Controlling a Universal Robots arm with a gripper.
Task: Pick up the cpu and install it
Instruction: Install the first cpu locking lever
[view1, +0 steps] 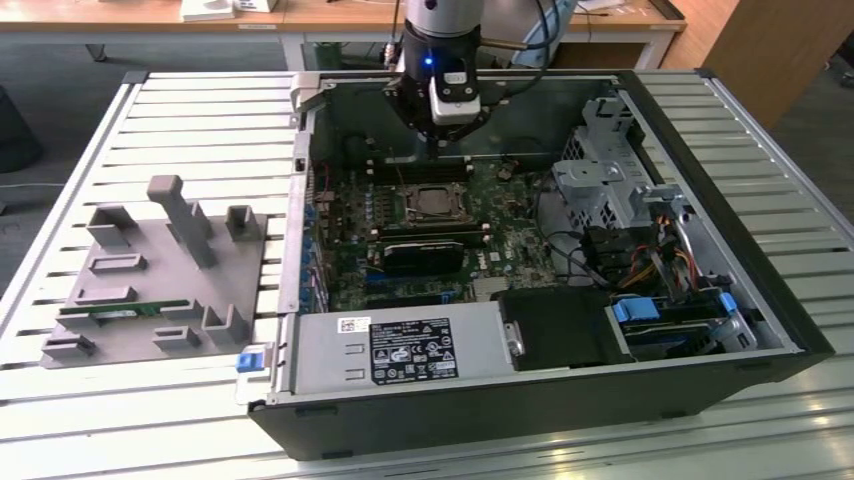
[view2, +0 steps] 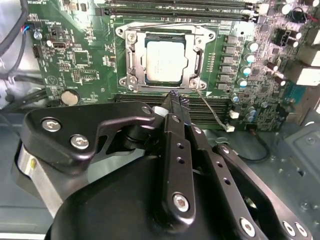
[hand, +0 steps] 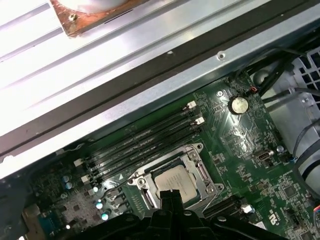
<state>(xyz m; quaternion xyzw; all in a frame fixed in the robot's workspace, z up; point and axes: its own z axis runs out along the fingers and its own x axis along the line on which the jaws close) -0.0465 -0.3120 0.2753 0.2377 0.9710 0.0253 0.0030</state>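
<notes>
The cpu (view2: 167, 62), a silver-topped square chip, lies flat inside the metal-framed socket (view2: 131, 60) on the green motherboard. It also shows in the exterior view as the cpu (view1: 430, 201) and in the first wrist view as the cpu (hand: 176, 180). My gripper (view2: 178, 101) hangs above the board just beside the socket's edge, its black fingers pressed together with nothing between them. In the exterior view the gripper (view1: 445, 141) is over the memory slots behind the socket. The gripper's tip (hand: 170, 194) overlaps the chip's edge in the first wrist view.
The open computer case (view1: 694, 110) lies on a slatted metal table. Empty black memory slots (hand: 145, 145) run beside the socket. A black heatsink (view1: 424, 252), drive cage (view1: 601, 180) and cables (view1: 627, 255) crowd the case. A grey fixture (view1: 147, 270) holding a green memory stick (view1: 123, 312) stands at the exterior view's left.
</notes>
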